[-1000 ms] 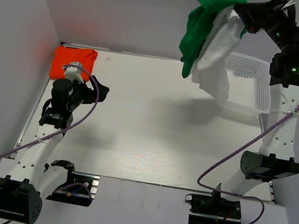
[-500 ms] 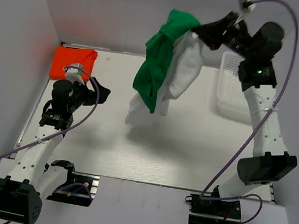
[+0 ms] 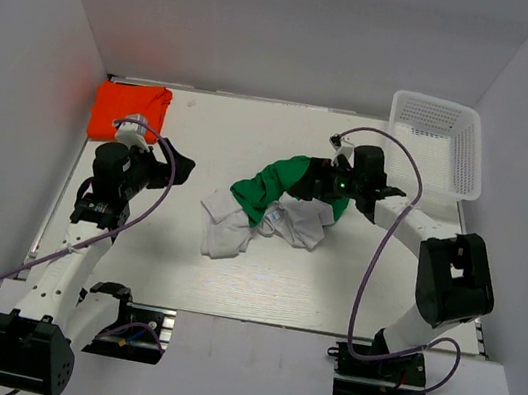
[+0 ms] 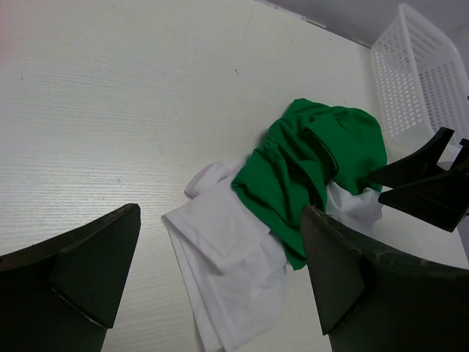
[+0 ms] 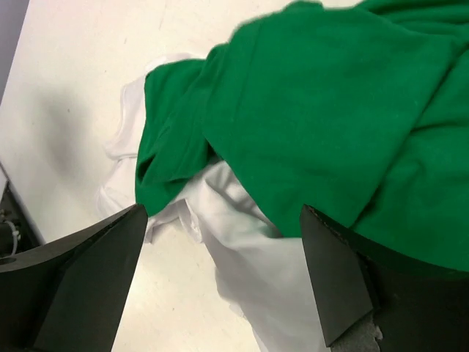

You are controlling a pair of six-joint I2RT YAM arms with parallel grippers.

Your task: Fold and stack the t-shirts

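Observation:
A crumpled green t-shirt [image 3: 276, 184] lies on top of a rumpled white t-shirt [image 3: 228, 232] in the middle of the table. My right gripper [image 3: 314, 188] stands open low over the heap's right end, holding nothing. In the right wrist view the green t-shirt [image 5: 330, 95] and white t-shirt [image 5: 256, 271] fill the space below my open right gripper [image 5: 223, 211]. The orange t-shirt [image 3: 131, 109] lies folded in the back left corner. Beside it, my left gripper [image 3: 170, 164] is open and empty; its view looks across at the green t-shirt [image 4: 315, 169] and white t-shirt [image 4: 227, 257].
A white mesh basket [image 3: 439, 120] stands at the back right corner, also in the left wrist view as the basket [image 4: 418, 73]. Grey walls close the table on three sides. Bare tabletop [image 3: 259, 288] stretches in front of the heap.
My right arm swung the green and white t-shirts from above the basket down to the table's middle, then opened and let them go. The left arm has not moved.

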